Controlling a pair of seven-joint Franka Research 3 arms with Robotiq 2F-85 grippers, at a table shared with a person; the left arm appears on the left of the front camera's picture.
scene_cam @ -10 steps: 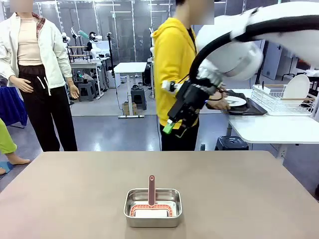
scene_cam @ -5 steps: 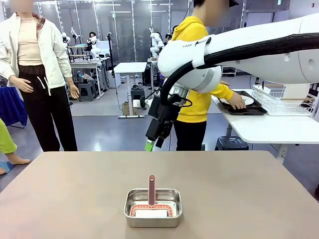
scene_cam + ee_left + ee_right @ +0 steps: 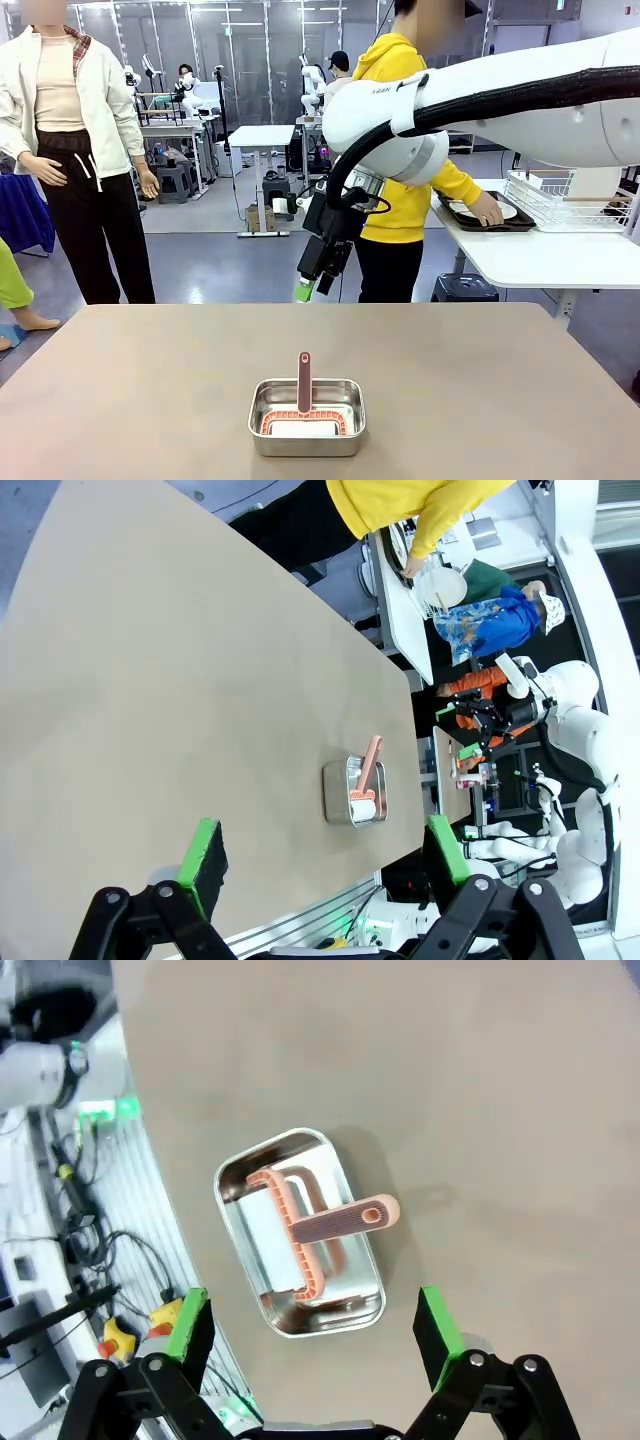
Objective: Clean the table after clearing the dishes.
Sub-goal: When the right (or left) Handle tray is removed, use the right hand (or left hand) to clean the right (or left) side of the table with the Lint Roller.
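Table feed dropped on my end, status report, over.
Left tool and right tool open, empty. Dishes on white side table; table holds steel pan with scrubber.

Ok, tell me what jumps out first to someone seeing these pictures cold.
The big white right arm reaches in from the right, its end effector hanging open high over the brown table. Near the table's front edge a shiny steel pan holds a pink-handled tool. Behind, a person in a yellow hoodie rests a hand on a tray on a white side table.
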